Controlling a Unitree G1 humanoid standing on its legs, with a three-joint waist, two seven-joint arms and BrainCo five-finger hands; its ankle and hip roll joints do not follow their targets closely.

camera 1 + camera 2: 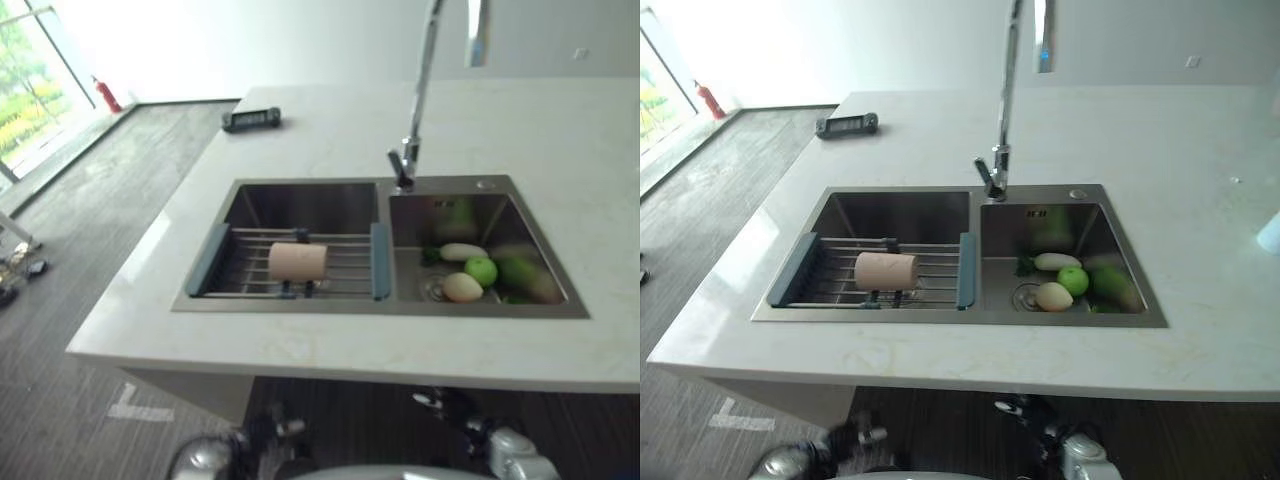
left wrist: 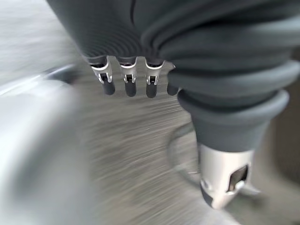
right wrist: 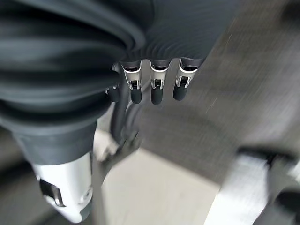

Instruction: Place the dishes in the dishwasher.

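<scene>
While I watch from the head camera, pink cup (image 1: 297, 262) lying sideways on sink rack (image 1: 240, 262), both hands low over floor, left hand (image 2: 129, 82) and right hand (image 3: 150, 86) fingers straight, empty, well apart from cup.

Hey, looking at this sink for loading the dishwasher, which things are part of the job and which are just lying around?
For the job:
pink cup, lying on its side on the drying rack over the left basin.

Just lying about:
green apple, pale vegetables and greens in the right basin; faucet; black device on the countertop.
</scene>
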